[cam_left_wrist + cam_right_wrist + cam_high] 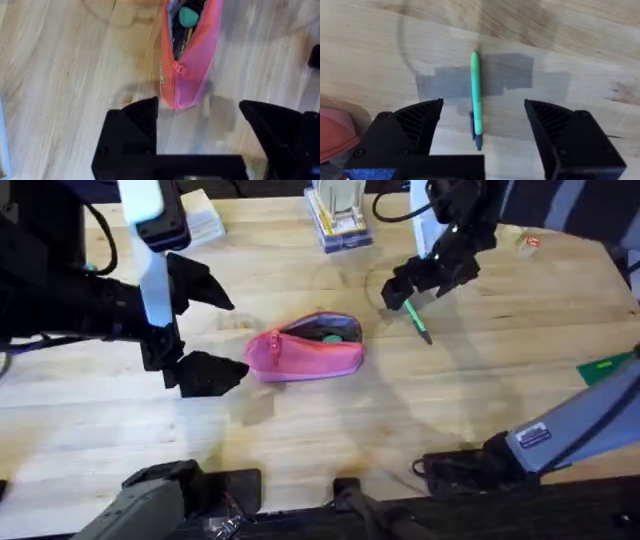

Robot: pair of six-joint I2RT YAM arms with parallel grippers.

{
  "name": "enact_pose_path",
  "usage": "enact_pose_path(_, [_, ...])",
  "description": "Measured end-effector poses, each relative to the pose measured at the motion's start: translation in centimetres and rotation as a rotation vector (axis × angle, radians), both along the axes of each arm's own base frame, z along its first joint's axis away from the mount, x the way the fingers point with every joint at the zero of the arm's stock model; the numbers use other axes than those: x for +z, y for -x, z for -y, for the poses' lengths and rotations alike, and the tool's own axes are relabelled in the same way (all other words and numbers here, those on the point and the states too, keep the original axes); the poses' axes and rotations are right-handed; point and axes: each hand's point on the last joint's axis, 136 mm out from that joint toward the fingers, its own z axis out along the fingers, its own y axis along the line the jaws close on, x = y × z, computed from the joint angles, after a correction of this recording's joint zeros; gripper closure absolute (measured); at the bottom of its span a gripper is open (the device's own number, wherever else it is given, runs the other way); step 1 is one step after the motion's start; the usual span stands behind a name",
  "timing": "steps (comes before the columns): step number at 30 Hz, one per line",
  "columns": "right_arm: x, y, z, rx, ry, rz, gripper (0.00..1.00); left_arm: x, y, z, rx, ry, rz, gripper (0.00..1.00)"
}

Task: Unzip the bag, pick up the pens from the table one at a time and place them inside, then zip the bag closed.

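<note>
Overhead: green pen (pixel 417 319) lies diagonally beneath the wide-open, empty right claw (pixel 419 277); left claw (pixel 205 327) gapes empty.

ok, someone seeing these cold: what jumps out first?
The pink bag at mid-table, unzipped, with a teal item showing inside. Next, the green pen lying on the table to the bag's right, with the open right gripper directly over it, fingers either side. The left gripper sits open at the bag's left end, not touching it.
</note>
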Motion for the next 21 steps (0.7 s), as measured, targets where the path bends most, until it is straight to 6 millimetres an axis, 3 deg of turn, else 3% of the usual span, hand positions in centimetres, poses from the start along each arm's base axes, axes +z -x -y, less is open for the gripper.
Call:
enact_pose_path(8, [-2.5,0.1,-0.1,0.001,0.001,-0.061,0.011,0.0,0.0,0.0,0.000,0.000,0.000,0.007])
enact_pose_path(10, [-2.5,0.1,-0.3,0.001,-0.009,-0.063,0.131,0.0,0.0,0.0,0.000,0.000,0.000,0.007])
enact_pose_path(16, [-2.5,-0.2,-0.5,0.001,-0.015,-0.057,0.908,0.0,0.0,0.0,0.000,0.000,0.000,0.007])
enact_pose_path(21, [-2.4,-0.2,-0.4,-0.012,-0.018,-0.056,0.961,0.0,0.0,0.0,0.000,0.000,0.000,0.007])
